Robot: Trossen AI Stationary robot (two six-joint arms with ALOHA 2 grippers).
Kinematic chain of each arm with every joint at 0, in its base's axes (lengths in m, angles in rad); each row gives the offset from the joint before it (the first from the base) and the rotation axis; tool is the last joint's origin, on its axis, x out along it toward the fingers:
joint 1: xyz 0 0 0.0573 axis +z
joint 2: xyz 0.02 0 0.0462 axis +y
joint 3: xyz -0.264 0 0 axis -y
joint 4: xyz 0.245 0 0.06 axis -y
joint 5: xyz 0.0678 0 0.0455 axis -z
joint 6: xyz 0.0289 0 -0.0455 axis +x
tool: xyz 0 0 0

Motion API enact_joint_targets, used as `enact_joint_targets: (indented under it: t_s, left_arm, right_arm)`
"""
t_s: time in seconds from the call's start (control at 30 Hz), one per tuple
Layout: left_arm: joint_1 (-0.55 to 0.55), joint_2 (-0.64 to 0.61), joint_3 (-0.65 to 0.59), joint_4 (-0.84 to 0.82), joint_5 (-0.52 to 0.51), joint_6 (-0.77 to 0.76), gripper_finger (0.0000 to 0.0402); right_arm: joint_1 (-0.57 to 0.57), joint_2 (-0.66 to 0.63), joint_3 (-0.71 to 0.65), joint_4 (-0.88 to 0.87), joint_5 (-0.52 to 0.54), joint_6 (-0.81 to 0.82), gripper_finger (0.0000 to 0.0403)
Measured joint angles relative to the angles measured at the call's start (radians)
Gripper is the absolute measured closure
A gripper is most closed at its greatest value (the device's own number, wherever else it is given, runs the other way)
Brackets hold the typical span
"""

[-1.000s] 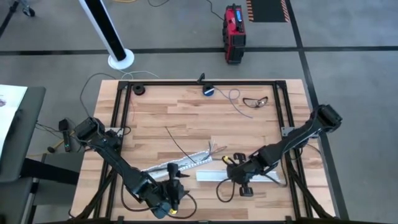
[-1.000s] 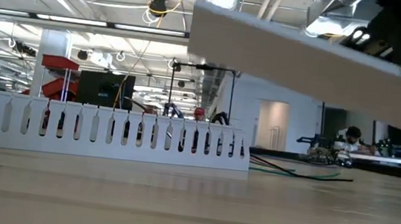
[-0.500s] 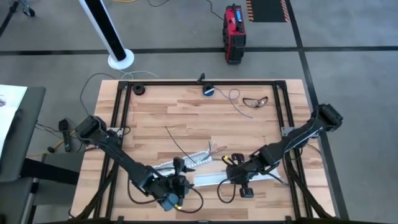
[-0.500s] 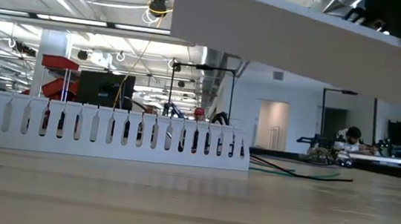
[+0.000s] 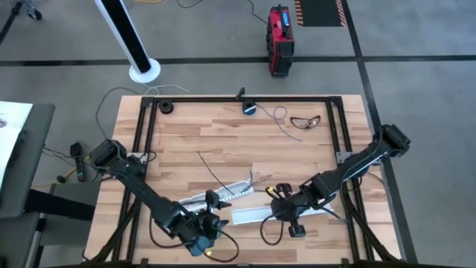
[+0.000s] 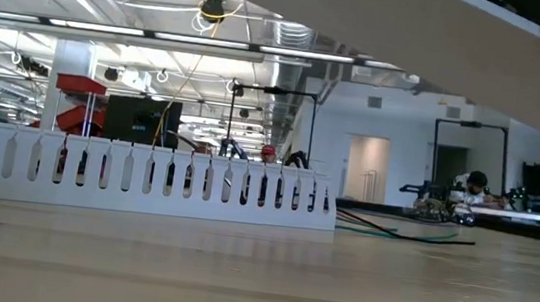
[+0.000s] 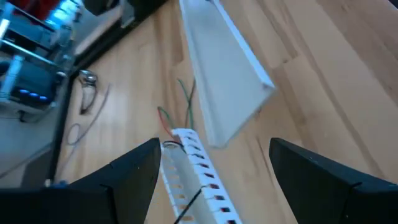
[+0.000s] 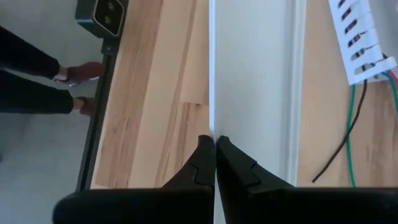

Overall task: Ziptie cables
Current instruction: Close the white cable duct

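Note:
A perforated white strip lies on the table with the cables straggling from its far end; red, green and dark wires show beside it. A plain white strip is raised over the table, crossing the top of the low view. My right gripper is shut on it. My left gripper is open near the table's front edge, its fingers standing on either side of the perforated strip's end without touching it. My right gripper pinches one long thin edge of the plain white strip between its two fingertips. The fingers lie across the strip. The strip is lifted off the table and tilted, one end higher than the other in the low view.
A small round blue-black device with a pale cord, a pair of glasses and a black part lie along the far edge. A person's legs stand beyond the table's edge. A dark metal frame borders the table.
My right gripper has raised the plain white strip and carried it a little toward the table's left edge; in the low view the strip has risen toward the top of the picture. The perforated strip and the cables have stayed where they were.

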Motion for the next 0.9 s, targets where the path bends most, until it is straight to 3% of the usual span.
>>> enact_joint_targets:
  t_s: [0.63,0.77,0.9]
  left_arm:
    - [0.032,0.0,0.0,0.204,-0.02,0.023,0.0114]
    - [0.033,0.0,0.0,0.204,-0.022,0.022,0.015]
    - [0.032,0.0,0.0,0.198,-0.017,-0.002,0.0221]
  right_arm:
    - [-0.047,0.0,0.0,0.029,0.002,-0.065,0.0403]
    - [-0.047,0.0,0.0,0.028,0.002,-0.067,0.0403]
    - [-0.047,0.0,0.0,0.028,0.002,-0.067,0.0403]
